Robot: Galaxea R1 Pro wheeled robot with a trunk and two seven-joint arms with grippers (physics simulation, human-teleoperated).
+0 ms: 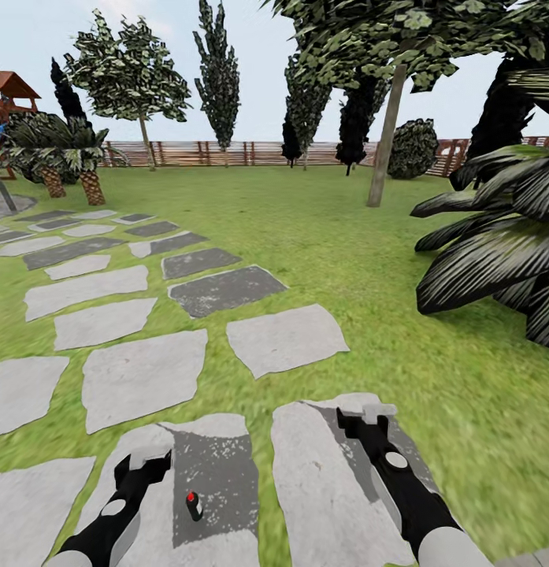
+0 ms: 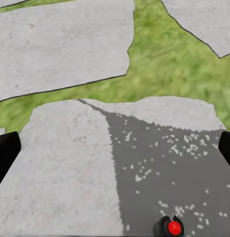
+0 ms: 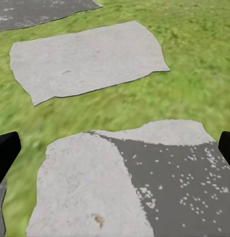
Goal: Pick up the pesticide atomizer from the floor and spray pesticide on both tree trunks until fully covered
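The pesticide atomizer [image 1: 194, 505], a tiny black bottle with a red top, stands on the dark patch of a stone slab [image 1: 215, 472] just ahead of me. My left gripper [image 1: 151, 457] hovers open a little to its left and beyond it. The left wrist view has the atomizer [image 2: 169, 227] at the frame's edge, below the spread fingers [image 2: 5, 153]. My right gripper [image 1: 366, 411] hangs open over the neighbouring slab [image 1: 321, 480], holding nothing. Two trees stand across the lawn: one trunk [image 1: 387, 134] at the right, the other trunk [image 1: 146, 143] far back left.
Grey paving slabs [image 1: 140, 378] with grass strips run away to the left. A striped palm plant [image 1: 502, 244] crowds the right side. More palms [image 1: 65, 153] and a playhouse [image 1: 8, 90] stand at the far left. A brown slat fence [image 1: 250, 152] and dark columnar trees [image 1: 219, 75] close the back.
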